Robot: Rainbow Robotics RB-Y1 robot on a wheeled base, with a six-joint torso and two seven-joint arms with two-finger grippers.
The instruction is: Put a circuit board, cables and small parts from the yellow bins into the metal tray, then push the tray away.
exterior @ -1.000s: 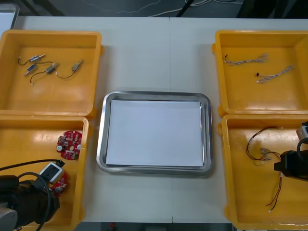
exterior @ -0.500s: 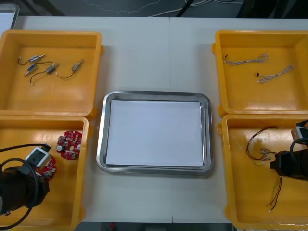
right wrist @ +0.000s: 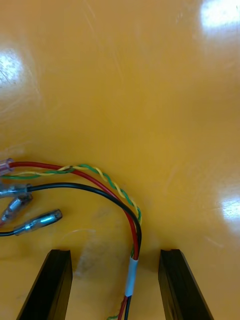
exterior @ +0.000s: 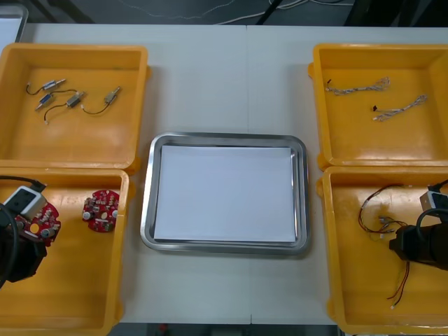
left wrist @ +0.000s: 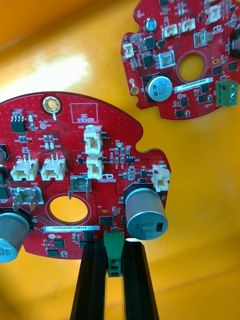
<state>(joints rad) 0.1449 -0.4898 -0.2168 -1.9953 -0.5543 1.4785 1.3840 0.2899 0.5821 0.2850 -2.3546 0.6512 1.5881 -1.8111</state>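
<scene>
Two pincers engaged. We note the left pincer (left wrist: 114, 252) clamped on the green terminal (left wrist: 114, 239) of a circuit board (left wrist: 75, 165) for lifting, eight o'clock of the metal tray (exterior: 224, 247); the right pincer (right wrist: 116, 260) stands open astride the red-and-black cable (right wrist: 131, 272).

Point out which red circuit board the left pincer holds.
The circuit board farther from the tray: the left pincer is shut on its green connector. The other board lies free beside it.

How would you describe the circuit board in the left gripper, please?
The near yellow bin on the robot's left has two red boards. Pick the held board, farther from the metal tray than the loose board, its green connector pinched by the left gripper.
</scene>
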